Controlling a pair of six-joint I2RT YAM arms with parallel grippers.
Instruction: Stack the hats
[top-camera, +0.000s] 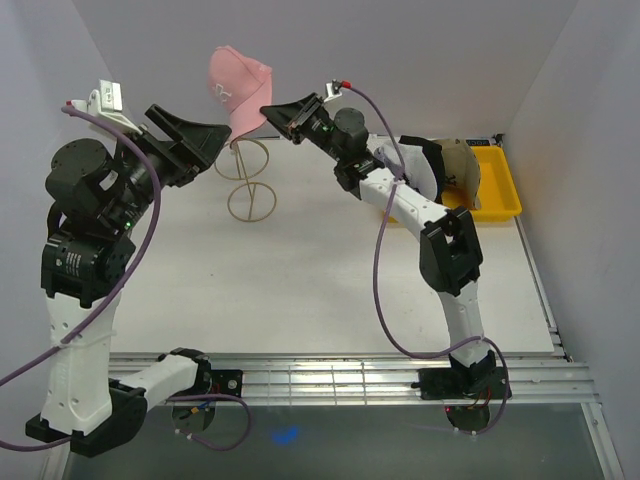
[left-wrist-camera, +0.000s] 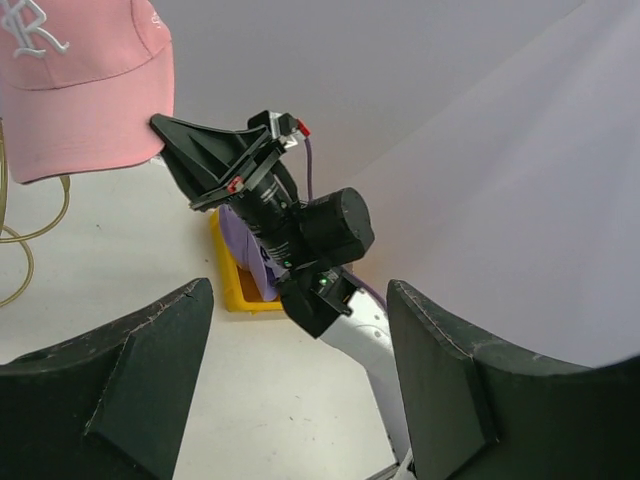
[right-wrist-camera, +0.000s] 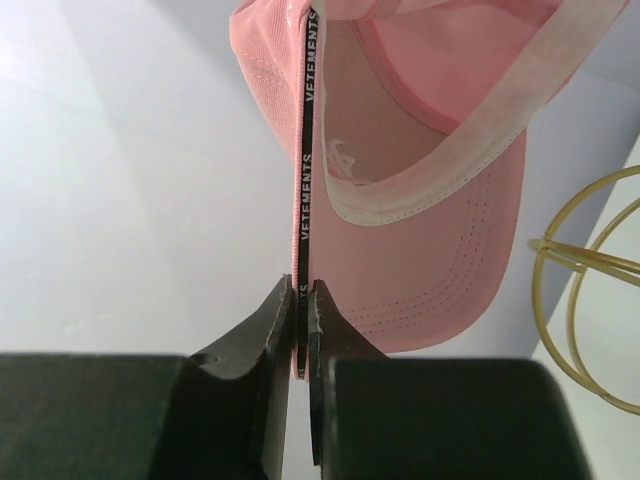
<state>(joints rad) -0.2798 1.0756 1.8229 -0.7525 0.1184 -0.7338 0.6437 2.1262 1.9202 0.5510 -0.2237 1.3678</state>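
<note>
R gripper (right-wrist-camera: 303, 295): jaws pinched together on the thin side edge of the pink cap (right-wrist-camera: 420, 200), fabric and black tape squeezed between the pads, no gap showing. L gripper (top-camera: 215, 145): jaws wide apart, holding nothing, touching nothing, up in the air just left of the cap, pointing at it. Pink cap is held in the air, off the gold wire stand (top-camera: 250, 180) at mid-back of the table (top-camera: 300, 280), brim toward the R gripper. Count: 2 arms, 1 stand, 1 pink cap, 1 yellow bin (top-camera: 497, 185) at far right. In the bin, partly hidden behind the R arm, a purple cap (left-wrist-camera: 238, 245), a dark cap (top-camera: 425, 165) and a tan cap (top-camera: 462, 165); can't tell if more. Writing: "VETEMENTS" printed white on the black tape inside the pink cap, seen twice; white stitched monogram with an "R" on its front.
</note>
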